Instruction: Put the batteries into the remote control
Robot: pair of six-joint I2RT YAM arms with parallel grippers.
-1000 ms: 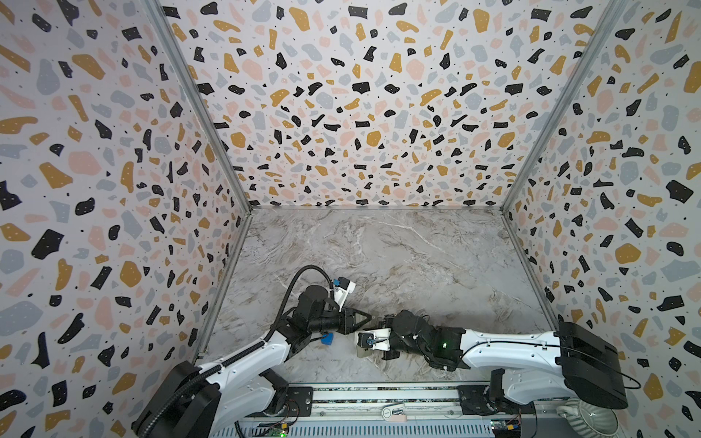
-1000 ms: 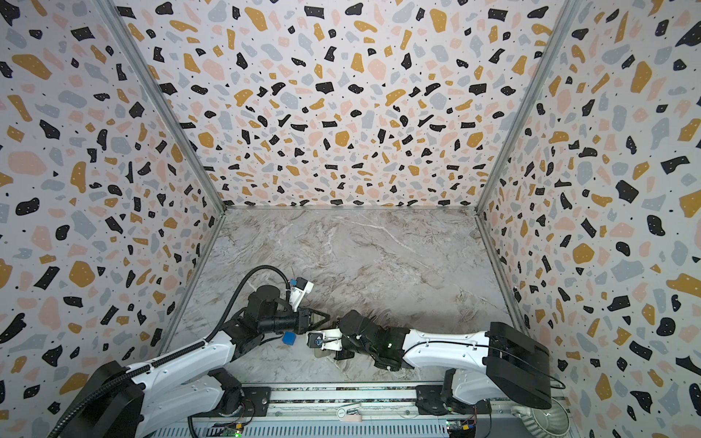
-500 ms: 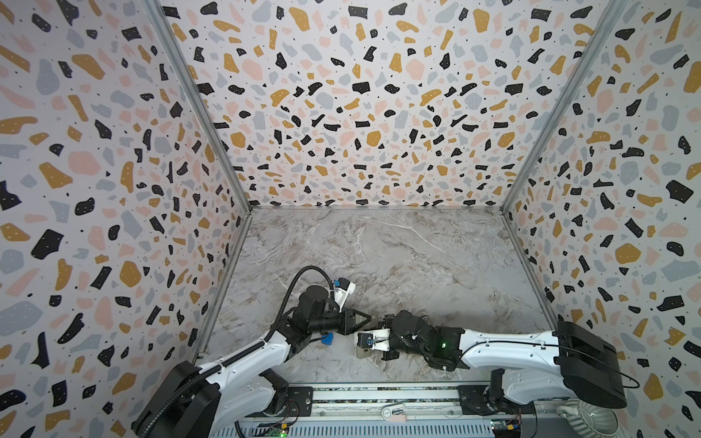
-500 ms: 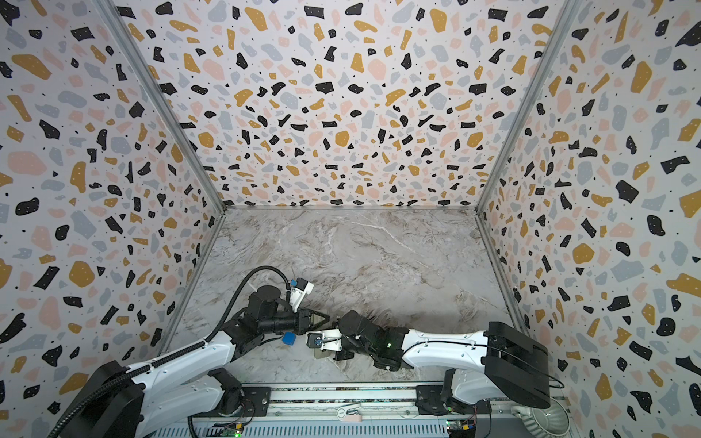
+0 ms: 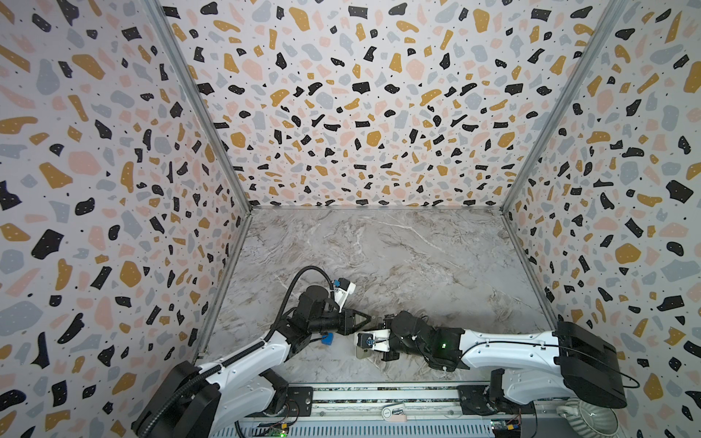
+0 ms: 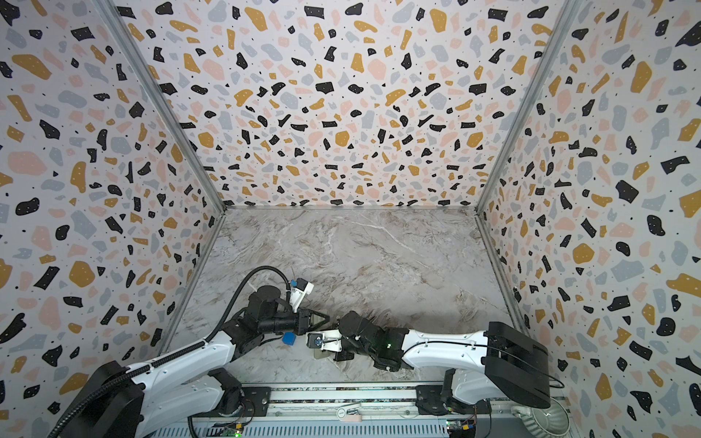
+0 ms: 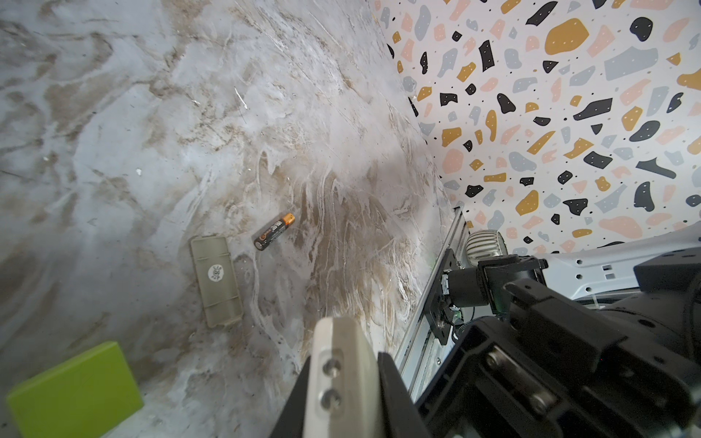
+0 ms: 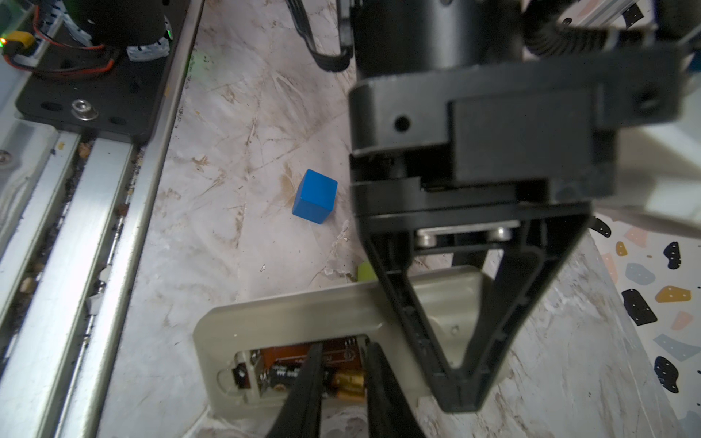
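- Over the last second both top views show next to no movement: both arms have kept their place, meeting near the counter's front edge, left of its middle.
- The remote (image 8: 303,314) is held up off the counter there in the left gripper, its back turned to the right wrist camera, with its recess open. One battery (image 8: 282,375) is already down in the recess, gold end towards the left gripper (image 8: 461,394).
- My reading is that the first cell is in or very nearly seated, and the work now is fine adjustment, not carrying.
- The second battery (image 7: 274,231) is on the bare counter, just beside the cover (image 7: 216,280) but not touching it, so about half the loading remains.
- Left gripper: its jaws are pressed together on the remote's long edge and pinch the shell to steady it.
- Right gripper (image 8: 343,379): its jaws stand a little apart, with the tips down in the recess.
- One fingertip (image 8: 309,373) crosses the battery's dark body, and the gold end shows in the gap.
- I cannot tell whether they grip the cell or merely rest against it.
- A blue cube (image 8: 315,197) and a green cube (image 7: 76,390) sit near the remote, clear of both grippers.
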